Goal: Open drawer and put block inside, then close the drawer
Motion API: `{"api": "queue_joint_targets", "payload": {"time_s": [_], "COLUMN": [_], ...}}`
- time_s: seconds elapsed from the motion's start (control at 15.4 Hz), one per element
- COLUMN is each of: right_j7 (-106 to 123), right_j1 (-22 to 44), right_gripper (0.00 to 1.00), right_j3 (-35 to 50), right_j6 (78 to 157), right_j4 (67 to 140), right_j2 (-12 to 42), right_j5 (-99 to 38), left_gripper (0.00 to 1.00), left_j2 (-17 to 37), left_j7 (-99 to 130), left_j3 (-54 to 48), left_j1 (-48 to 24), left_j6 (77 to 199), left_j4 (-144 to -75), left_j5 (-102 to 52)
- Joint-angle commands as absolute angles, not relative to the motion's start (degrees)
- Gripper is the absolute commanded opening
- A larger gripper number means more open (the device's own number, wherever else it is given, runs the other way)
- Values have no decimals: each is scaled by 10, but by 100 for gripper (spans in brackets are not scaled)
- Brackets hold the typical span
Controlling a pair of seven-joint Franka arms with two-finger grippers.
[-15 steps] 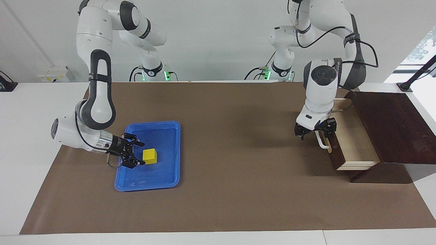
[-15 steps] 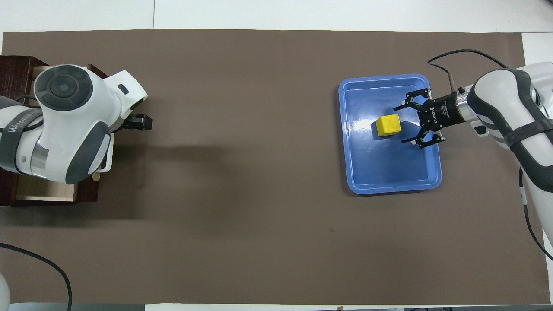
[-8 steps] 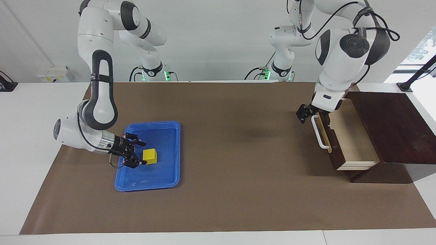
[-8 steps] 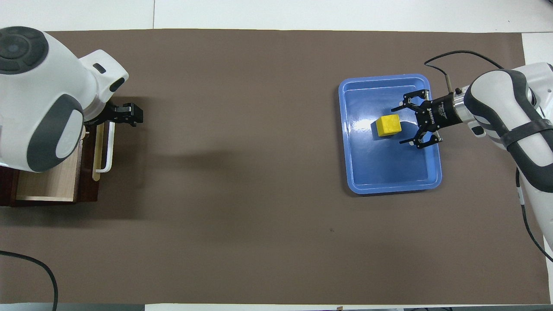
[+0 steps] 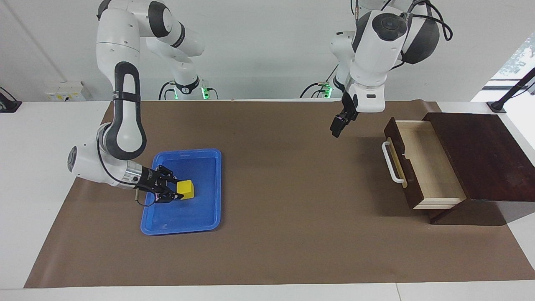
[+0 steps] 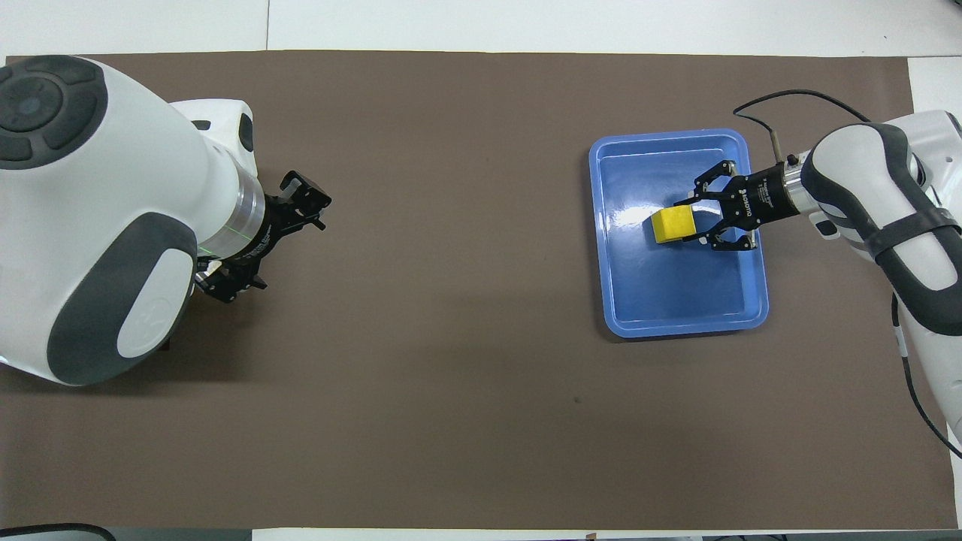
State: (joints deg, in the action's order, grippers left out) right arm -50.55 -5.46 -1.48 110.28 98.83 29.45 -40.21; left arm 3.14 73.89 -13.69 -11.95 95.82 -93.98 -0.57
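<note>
The yellow block [image 5: 185, 189] [image 6: 671, 225] rests in the blue tray [image 5: 205, 217] [image 6: 676, 315]. My right gripper [image 5: 173, 191] [image 6: 688, 222] lies low in the tray with its fingers closed against two sides of the block. The drawer [image 5: 430, 167] stands pulled out of its dark wooden box [image 5: 480, 154], its pale inside empty and its white handle [image 5: 392, 164] free. My left gripper [image 5: 337, 124] [image 6: 270, 242] is open and raised over the brown mat, beside the drawer. In the overhead view the left arm hides the drawer.
A brown mat [image 5: 284, 200] covers the table between the tray at the right arm's end and the drawer box at the left arm's end. White table edges surround it.
My left gripper rose and swung away from the open drawer toward the table's middle. My right gripper moved onto the block and closed its fingers on it.
</note>
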Motion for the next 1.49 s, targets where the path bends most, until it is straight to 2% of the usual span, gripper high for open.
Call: {"api": "queue_joint_targets", "payload": {"time_s": [0.0,0.26,0.46,0.58,0.78,0.84,1.04,1.43], "right_j7": [-496,-532,-611,-671,-746,-764,-822,-866], "right_j1": [-53,-49,-20,20,82,105,162,201], "right_gripper": [0,0,0,0,0,0,0,0], "right_j3": [-14,-10,-9,-10,-10,-10,-10,-9], "right_j6": [1114,1082,1043,1046,1055,1066,1113,1133], "right_j4": [991,955,912,906,896,896,897,900], "right_j2": [294,284,274,246,230,229,222,221], "right_j5": [-417,-413,-412,-414,-416,-415,-414,-415], "left_gripper": [100,100,100,100,100,100,100,100], "left_j2": [18,27,76,138,198,211,300,302], "left_j7": [889,952,1011,1101,1165,1187,1290,1323], "left_j3": [-130,-127,-126,-126,-123,-122,-103,-99], "left_j1": [-161,-149,-156,-164,-191,-194,-243,-275], "left_j6": [942,986,999,1014,1019,1015,1014,1042], "left_j4": [-934,-949,-938,-884,-823,-806,-714,-715], "left_j5": [-13,-32,-28,-9,3,4,28,16]}}
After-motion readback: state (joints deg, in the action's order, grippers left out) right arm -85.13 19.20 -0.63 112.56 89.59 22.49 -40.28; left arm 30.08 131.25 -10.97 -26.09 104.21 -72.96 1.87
